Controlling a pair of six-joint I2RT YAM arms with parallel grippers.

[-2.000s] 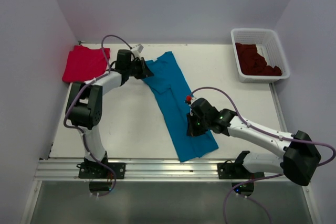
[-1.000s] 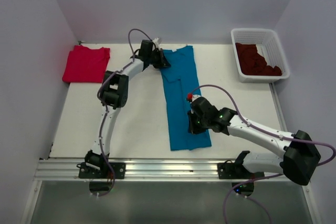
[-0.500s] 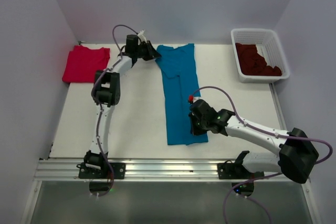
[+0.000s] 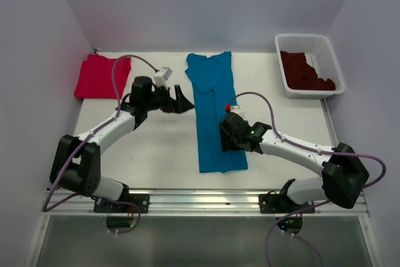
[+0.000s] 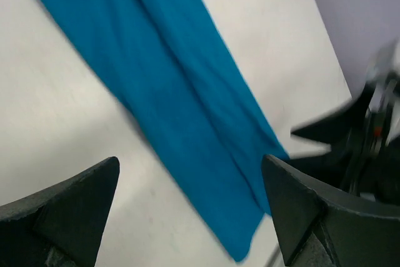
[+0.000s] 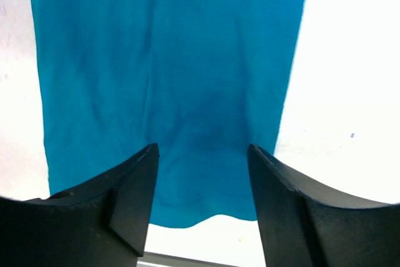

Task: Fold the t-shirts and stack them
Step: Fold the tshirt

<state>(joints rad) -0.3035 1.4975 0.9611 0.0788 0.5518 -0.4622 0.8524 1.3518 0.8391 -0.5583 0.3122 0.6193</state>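
Observation:
The teal blue t-shirt [image 4: 214,110] lies flat on the table as a long narrow strip, running from the back edge toward the front. My left gripper [image 4: 182,102] hovers open just left of its upper half, holding nothing. In the left wrist view the teal blue t-shirt [image 5: 181,104] crosses diagonally beyond the left gripper [image 5: 190,161]. My right gripper [image 4: 227,141] stands open over the strip's lower part. In the right wrist view the teal blue t-shirt [image 6: 169,60] and its hem lie beneath the right gripper [image 6: 201,149]. A bright red t-shirt [image 4: 100,75] lies folded at the back left.
A white lattice basket [image 4: 325,49] at the back right holds dark maroon t-shirts [image 4: 306,74]. The white table [image 4: 150,148] shows bare between the red shirt and the teal strip. Walls close in at the left, back and right.
Both grippers went from shut to open and let go of the teal shirt. The left arm pulled back from the shirt's far end toward the near side. The shirt now lies straight.

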